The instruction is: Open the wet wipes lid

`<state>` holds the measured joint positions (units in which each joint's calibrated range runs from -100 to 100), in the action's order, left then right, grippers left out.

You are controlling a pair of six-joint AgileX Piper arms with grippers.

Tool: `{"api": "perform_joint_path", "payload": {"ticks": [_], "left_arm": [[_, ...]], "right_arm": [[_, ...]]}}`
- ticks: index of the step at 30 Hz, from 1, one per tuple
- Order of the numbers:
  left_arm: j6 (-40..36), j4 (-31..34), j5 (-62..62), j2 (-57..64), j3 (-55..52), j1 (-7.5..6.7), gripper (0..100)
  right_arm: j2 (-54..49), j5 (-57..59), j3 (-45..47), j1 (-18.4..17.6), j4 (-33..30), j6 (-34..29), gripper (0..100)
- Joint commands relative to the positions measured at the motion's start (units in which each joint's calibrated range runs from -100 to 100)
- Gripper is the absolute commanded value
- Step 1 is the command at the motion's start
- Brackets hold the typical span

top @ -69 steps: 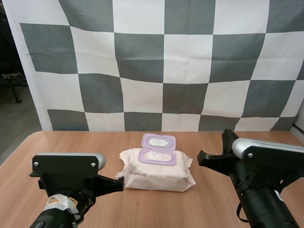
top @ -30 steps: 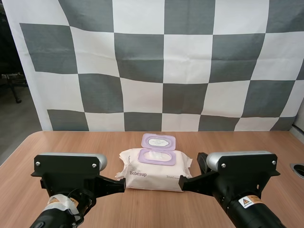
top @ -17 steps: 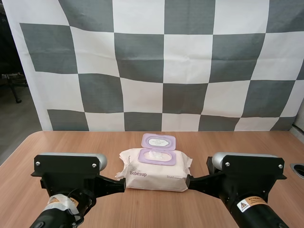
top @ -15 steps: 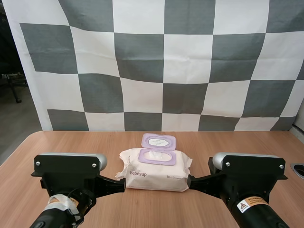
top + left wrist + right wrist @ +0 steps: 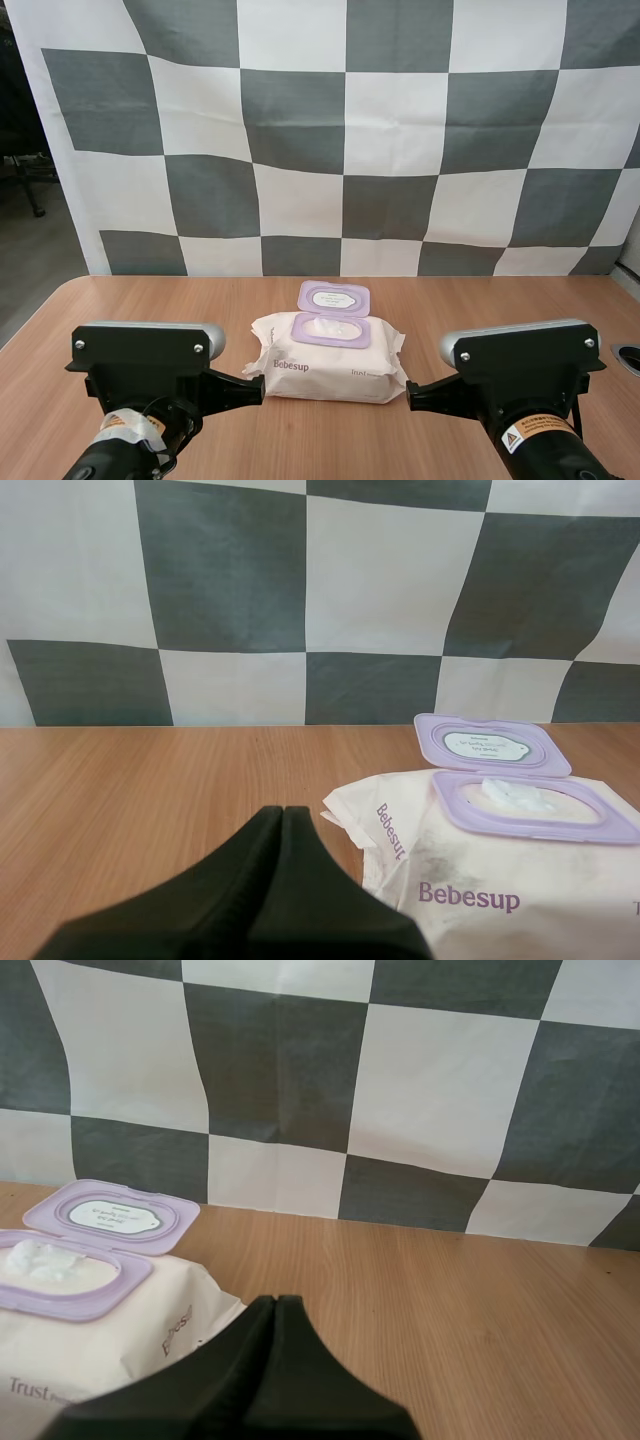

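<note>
The soft rectangular pale-pink wet wipes pack (image 5: 330, 368) is crinkled plastic film with a faint sheen, its flipped-open lilac lid (image 5: 333, 298) smooth, glossy hard plastic, the brown table (image 5: 150, 300) matt wood grain, and the left gripper (image 5: 283, 820) and right gripper (image 5: 277, 1305) matt black plastic.

light-brown wood-grain bench (image 5: 150, 300), evenly lit, rounded at its far-left corner. grey floor (image 5: 35, 270) past the bench's left edge, dark furniture legs (image 5: 20, 165) standing there. round dark grommet (image 5: 627, 357) near the right edge.

Pack (image 5: 545, 875) partly off-frame (both wrist views)
</note>
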<state>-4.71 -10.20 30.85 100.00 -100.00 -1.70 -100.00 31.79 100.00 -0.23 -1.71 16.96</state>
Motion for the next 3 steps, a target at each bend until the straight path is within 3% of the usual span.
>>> {"api": "perform_joint_path", "payload": {"ticks": [1, 3], "left_arm": [[0.03, 0.02, -0.12, 0.0, 0.0, -0.04, 0], [0.03, 0.02, -0.12, 0.0, 0.0, -0.04, 0]], "right_arm": [[0.0, -0.07, 0.0, -0.04, 0.02, -0.01, 0], [0.0, -0.07, 0.0, -0.04, 0.02, -0.01, 0]]}}
